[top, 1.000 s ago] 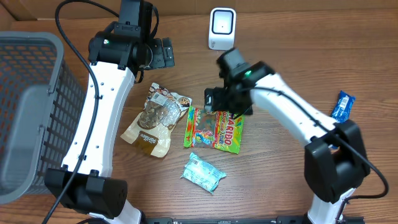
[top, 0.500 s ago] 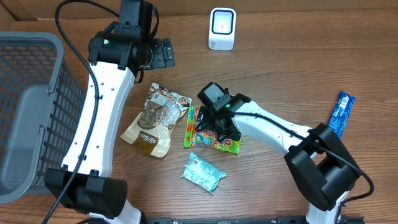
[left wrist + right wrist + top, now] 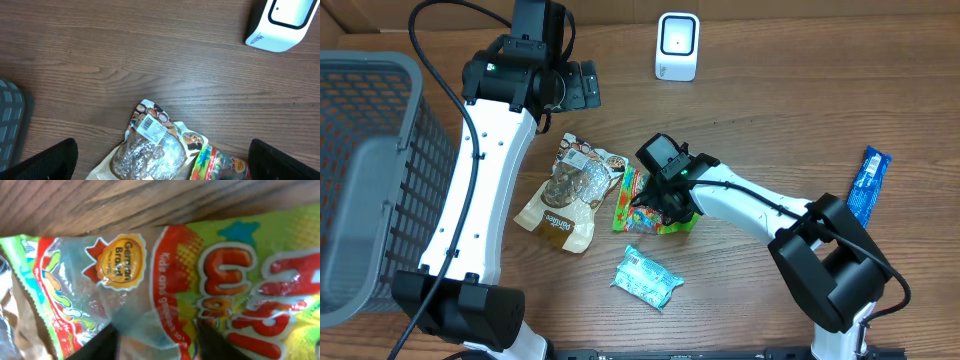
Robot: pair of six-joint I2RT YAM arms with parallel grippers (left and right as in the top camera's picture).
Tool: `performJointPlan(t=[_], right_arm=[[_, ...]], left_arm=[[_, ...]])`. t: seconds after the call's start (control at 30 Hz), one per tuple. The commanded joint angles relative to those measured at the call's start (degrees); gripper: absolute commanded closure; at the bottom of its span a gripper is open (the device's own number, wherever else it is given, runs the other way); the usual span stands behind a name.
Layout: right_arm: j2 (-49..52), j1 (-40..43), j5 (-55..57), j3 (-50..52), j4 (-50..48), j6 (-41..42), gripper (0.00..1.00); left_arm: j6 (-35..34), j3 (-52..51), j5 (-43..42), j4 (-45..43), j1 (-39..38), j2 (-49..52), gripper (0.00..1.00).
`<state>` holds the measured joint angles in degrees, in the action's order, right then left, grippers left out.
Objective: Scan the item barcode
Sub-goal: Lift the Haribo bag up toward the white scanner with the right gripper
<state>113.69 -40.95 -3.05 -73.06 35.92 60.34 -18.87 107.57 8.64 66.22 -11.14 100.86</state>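
Note:
The green and red gummy bag (image 3: 636, 207) lies mid-table, crumpled under my right gripper (image 3: 666, 194). In the right wrist view the bag (image 3: 225, 265) fills the frame, and its plastic is bunched between the two dark fingers of that gripper (image 3: 155, 342), which is still closing on it. No barcode shows on the bag's visible face. The white scanner (image 3: 677, 46) stands at the back of the table, also seen top right in the left wrist view (image 3: 282, 25). My left gripper (image 3: 582, 88) hovers open and empty above the table, to the left of the scanner.
A brown snack pouch (image 3: 565, 195) lies just left of the gummy bag, its barcode label (image 3: 151, 127) facing up. A teal packet (image 3: 647, 277) lies toward the front. A blue bar (image 3: 869, 182) sits at the right edge. A grey basket (image 3: 370, 180) stands at the left.
My right gripper came down from near the scanner onto the gummy bag and is closing; the bag is now bunched and narrower. The left arm has not moved.

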Motion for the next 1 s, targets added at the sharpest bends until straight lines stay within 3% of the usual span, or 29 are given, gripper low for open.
performJointPlan(t=[0.0, 0.07, 0.1, 0.57, 0.87, 0.9, 0.97], right_arm=[[3.48, 0.04, -1.7, 0.94, 0.39, 0.7, 0.77], [3.45, 0.42, -3.54, 0.5, 0.46, -0.85, 0.93], [3.45, 0.74, -4.66, -0.2, 0.94, -2.08, 0.96], [3.32, 12.13, -21.09, -21.97, 29.22, -26.43, 0.96], [3.32, 21.38, -24.81, -25.05, 33.92, -39.67, 0.96], [3.32, 22.01, -27.41, -25.07, 34.12, -42.34, 0.96], [3.32, 23.5, -43.12, -25.07, 35.69, -50.01, 0.96]], left_arm=[[1.29, 0.92, 0.33, -0.02, 0.24, -0.85, 0.0], [1.29, 0.92, 0.33, -0.02, 0.24, -0.85, 0.0], [1.29, 0.92, 0.33, -0.02, 0.24, -0.85, 0.0], [1.29, 0.92, 0.33, -0.02, 0.24, -0.85, 0.0], [1.29, 0.92, 0.33, -0.04, 0.24, -0.85, 0.0], [1.29, 0.92, 0.33, -0.02, 0.24, -0.85, 0.0], [1.29, 0.92, 0.31, -0.04, 0.24, -0.85, 0.0]])
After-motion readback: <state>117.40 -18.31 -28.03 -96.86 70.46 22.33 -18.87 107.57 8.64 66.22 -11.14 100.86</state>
